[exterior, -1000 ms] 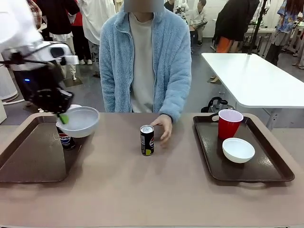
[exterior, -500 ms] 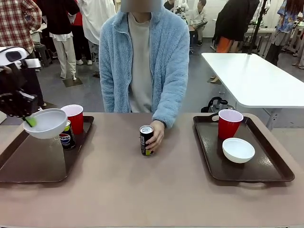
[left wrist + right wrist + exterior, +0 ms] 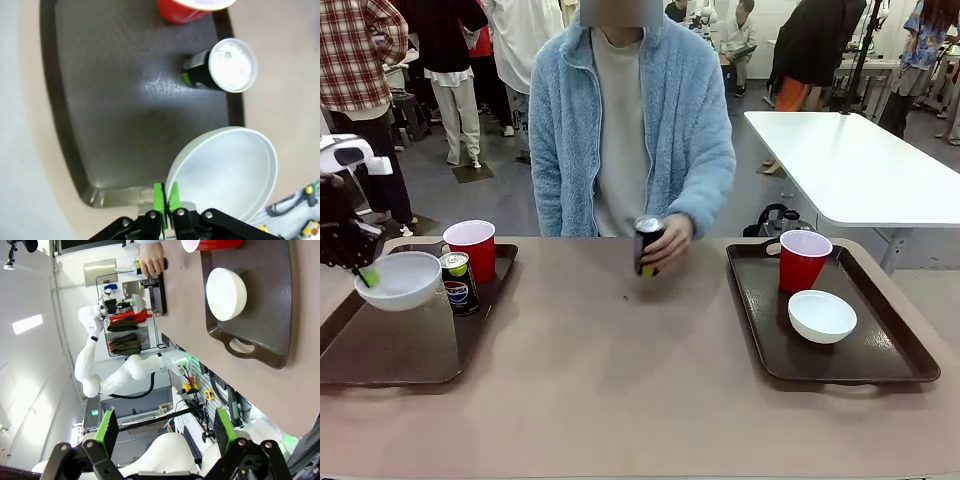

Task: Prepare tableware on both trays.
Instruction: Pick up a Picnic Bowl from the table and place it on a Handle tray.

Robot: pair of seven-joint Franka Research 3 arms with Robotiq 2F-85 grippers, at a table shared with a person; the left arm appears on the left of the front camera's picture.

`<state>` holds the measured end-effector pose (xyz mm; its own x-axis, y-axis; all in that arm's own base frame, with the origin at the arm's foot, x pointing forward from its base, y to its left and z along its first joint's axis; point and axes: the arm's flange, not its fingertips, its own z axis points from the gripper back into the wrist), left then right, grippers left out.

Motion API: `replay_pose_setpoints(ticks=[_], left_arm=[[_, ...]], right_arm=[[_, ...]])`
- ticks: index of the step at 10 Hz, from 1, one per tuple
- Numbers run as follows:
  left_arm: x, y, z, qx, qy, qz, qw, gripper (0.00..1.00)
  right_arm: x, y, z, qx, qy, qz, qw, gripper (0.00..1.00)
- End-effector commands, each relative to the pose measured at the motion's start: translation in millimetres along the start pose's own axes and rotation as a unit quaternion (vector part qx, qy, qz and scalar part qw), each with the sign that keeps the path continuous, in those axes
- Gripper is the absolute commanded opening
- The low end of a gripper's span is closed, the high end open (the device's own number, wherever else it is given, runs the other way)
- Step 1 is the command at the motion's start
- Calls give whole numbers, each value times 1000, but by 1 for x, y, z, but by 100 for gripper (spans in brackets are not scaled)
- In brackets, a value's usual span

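Tan table [image 3: 620, 380], dark brown tray [image 3: 390, 350] left, matching tray [image 3: 890, 360] right

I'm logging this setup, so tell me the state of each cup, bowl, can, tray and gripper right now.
Left gripper: shut on the bowl's rim.
Held bowl: lifted over the left tray, tilted.
Left tray: holds a cup and a can.
Left cup: upright.
Pepsi can: upright.
Black can: lifted in the person's hand.
Right tray: holds a cup and a bowl.
Right cup: upright.
Right bowl: upright.
Right gripper: open.
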<state>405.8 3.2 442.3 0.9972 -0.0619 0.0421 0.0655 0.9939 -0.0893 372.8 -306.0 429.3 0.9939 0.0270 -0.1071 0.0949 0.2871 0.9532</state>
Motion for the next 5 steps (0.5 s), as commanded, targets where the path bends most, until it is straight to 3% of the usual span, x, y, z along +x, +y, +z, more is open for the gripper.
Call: replay_pose_setpoints(ticks=[1, 5], left_arm=[[9, 3, -29, 17, 4, 10, 1000, 0], [16, 13, -71, 16, 18, 37, 999, 0]], right_arm=[[-1, 2, -1, -1, 1, -2, 1000, 100], [-1, 2, -1, -1, 1, -2, 1000, 100]])
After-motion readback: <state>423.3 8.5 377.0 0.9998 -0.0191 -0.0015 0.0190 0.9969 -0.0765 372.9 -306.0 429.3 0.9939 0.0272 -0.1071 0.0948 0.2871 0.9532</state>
